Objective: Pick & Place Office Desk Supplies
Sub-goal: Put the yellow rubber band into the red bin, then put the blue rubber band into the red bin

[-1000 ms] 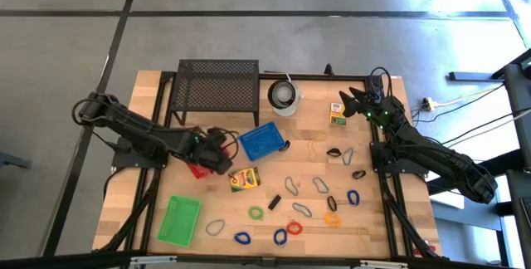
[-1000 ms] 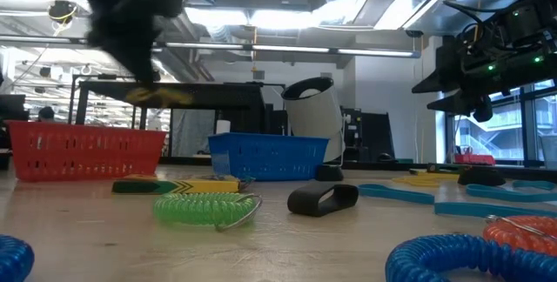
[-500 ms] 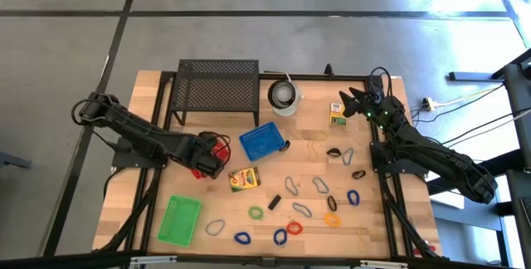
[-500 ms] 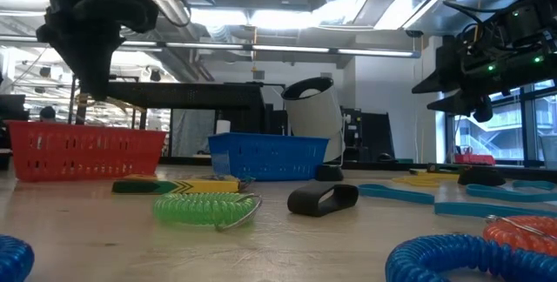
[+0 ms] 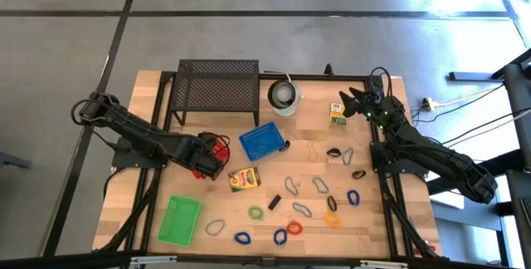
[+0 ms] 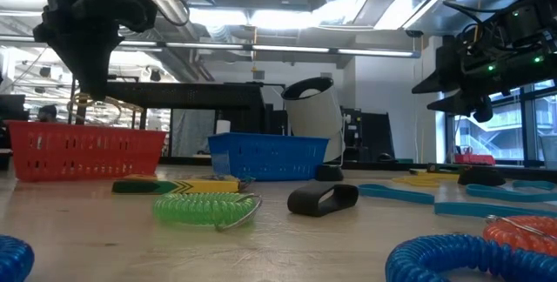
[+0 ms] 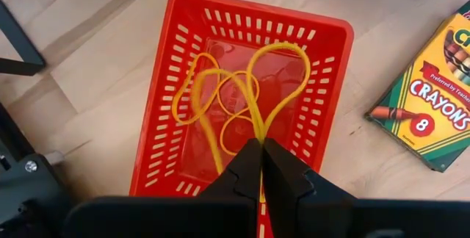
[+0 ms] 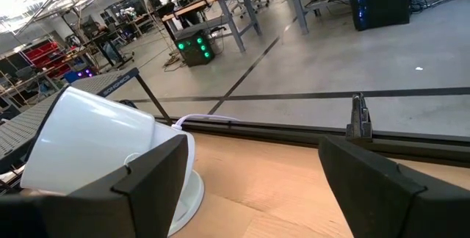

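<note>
While left gripper hangs over red basket near worktop's left edge, jaws clamped on yellow loops: placing step. Next move: open jaws, drop loops inside. Right gripper, jaws apart, waits by far right corner.

grey floor, ceiling lights, workbenches behind.
</note>
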Robot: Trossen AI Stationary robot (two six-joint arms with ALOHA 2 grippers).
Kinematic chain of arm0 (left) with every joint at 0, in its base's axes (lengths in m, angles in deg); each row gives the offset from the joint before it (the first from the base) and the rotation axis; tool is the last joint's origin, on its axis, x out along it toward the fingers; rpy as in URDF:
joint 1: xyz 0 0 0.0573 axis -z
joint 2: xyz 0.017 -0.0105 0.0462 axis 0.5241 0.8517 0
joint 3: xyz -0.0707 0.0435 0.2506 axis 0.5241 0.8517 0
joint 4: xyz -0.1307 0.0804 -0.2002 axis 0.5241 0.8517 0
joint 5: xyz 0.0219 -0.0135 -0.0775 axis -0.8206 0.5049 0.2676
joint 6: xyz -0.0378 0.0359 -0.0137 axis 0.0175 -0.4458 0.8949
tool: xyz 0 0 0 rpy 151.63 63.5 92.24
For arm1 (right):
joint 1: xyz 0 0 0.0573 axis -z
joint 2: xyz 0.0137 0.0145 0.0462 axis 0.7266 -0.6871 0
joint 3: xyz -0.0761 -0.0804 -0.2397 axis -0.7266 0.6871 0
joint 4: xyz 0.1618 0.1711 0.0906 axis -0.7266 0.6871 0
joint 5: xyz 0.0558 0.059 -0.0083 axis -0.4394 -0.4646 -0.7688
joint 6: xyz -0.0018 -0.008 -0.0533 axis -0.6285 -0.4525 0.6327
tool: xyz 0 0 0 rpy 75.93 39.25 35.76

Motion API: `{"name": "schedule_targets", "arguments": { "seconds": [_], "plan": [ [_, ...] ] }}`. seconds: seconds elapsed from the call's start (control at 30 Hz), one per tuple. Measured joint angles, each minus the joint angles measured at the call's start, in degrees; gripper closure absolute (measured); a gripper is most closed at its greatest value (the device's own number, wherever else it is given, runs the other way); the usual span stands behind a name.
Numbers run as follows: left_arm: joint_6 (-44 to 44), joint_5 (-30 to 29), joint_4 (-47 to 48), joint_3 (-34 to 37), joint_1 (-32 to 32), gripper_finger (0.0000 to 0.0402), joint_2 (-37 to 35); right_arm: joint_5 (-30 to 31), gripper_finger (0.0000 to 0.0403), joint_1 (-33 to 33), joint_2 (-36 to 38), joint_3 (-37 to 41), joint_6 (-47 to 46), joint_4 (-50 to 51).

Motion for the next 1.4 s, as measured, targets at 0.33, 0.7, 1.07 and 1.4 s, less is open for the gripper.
{"name": "schedule_targets", "arguments": {
  "seconds": [0.33,0.7,1.07,1.4],
  "plan": [
    [2.4,1.5,0.0,0.0,0.5,0.0397,3.1,0.0,0.0092,0.0,0.0,0.0,0.0,0.0],
    [5.1,3.2,0.0,0.0,-1.3,0.0376,6.0,0.0,0.0092,0.0,0.0,0.0,0.0,0.0],
    [4.4,5.8,0.0,0.0,-2.3,0.0250,6.0,0.0,0.0092,0.0,0.0,0.0,0.0,0.0],
    [-3.1,2.7,-0.6,-2.6,-5.1,0.0252,6.0,0.0,0.0092,0.0,0.0,0.0,0.0,0.0]
  ]
}}
